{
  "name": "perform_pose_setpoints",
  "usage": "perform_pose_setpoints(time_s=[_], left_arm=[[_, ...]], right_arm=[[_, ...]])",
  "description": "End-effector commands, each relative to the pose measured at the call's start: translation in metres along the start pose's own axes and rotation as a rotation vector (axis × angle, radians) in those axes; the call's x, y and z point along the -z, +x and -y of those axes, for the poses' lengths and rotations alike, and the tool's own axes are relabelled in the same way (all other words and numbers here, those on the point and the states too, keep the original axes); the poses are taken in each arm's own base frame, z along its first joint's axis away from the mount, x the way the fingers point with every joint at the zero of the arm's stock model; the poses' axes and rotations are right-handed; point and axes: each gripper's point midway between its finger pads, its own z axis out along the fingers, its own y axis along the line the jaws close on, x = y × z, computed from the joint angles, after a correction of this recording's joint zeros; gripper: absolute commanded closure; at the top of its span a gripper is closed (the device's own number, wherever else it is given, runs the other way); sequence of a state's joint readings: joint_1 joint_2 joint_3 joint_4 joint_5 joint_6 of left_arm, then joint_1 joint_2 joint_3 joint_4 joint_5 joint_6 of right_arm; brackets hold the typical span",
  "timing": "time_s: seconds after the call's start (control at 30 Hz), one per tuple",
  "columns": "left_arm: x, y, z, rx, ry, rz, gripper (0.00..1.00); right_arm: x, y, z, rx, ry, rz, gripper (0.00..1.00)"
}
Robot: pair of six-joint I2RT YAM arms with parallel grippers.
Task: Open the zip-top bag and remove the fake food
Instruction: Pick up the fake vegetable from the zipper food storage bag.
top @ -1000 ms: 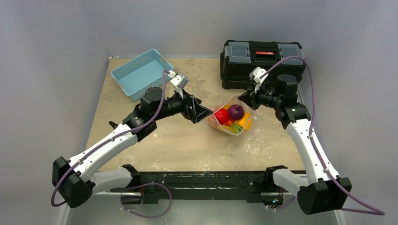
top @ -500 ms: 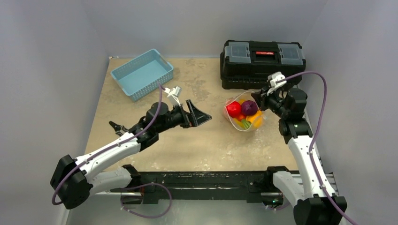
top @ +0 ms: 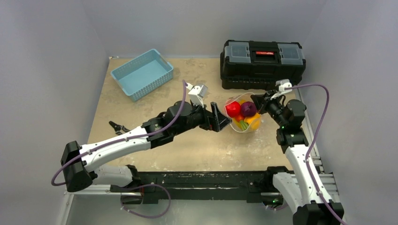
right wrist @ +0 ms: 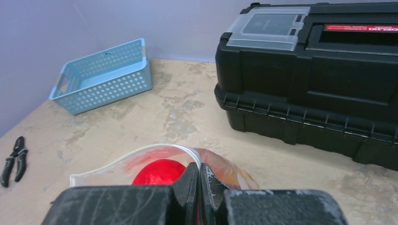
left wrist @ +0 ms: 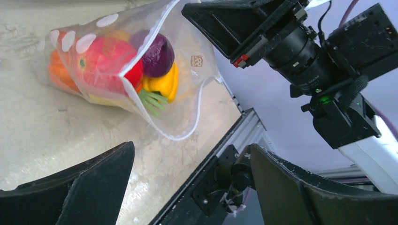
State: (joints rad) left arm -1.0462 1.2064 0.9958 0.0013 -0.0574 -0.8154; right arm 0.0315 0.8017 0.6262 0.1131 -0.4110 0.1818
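While your right fingers (top: 257,99) stayed clamped on the clear polka-dot zip-top bag's (top: 249,125) rim, right of the counter's (top: 197,151) centre, your wide-spread left fingers (top: 220,121) swung to its open mouth; the glossy plastic food (top: 233,108) remained inside.

The table (top: 187,150) is carrying a basket (top: 142,73), a toolbox (top: 263,63), pliers (top: 117,126) and the bag (top: 251,124), which is lying toward its right side.

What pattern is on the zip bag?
The bag is clear with white polka dots; the left wrist view shows it best.
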Motion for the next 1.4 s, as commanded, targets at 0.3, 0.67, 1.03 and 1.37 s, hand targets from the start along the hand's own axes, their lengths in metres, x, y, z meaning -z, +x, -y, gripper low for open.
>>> perform_pose_setpoints(time_s=[0.3, 0.67, 1.03, 1.37], left_arm=[[-0.051, 0.000, 0.038, -0.365, -0.043, 0.040, 0.13], [-0.090, 0.014, -0.009, -0.509, -0.268, -0.020, 0.23], [-0.088, 0.010, -0.056, -0.596, -0.487, -0.039, 0.10], [-0.103, 0.000, -0.082, -0.601, -0.489, -0.068, 0.10]], right_arm=[[0.009, -0.023, -0.036, 0.010, -0.178, 0.109, 1.00], [0.007, -0.019, -0.033, 0.027, -0.171, 0.097, 1.00], [0.006, -0.011, -0.033, 0.051, -0.188, 0.079, 1.00], [0.006, -0.001, -0.043, 0.050, -0.266, 0.042, 1.00]])
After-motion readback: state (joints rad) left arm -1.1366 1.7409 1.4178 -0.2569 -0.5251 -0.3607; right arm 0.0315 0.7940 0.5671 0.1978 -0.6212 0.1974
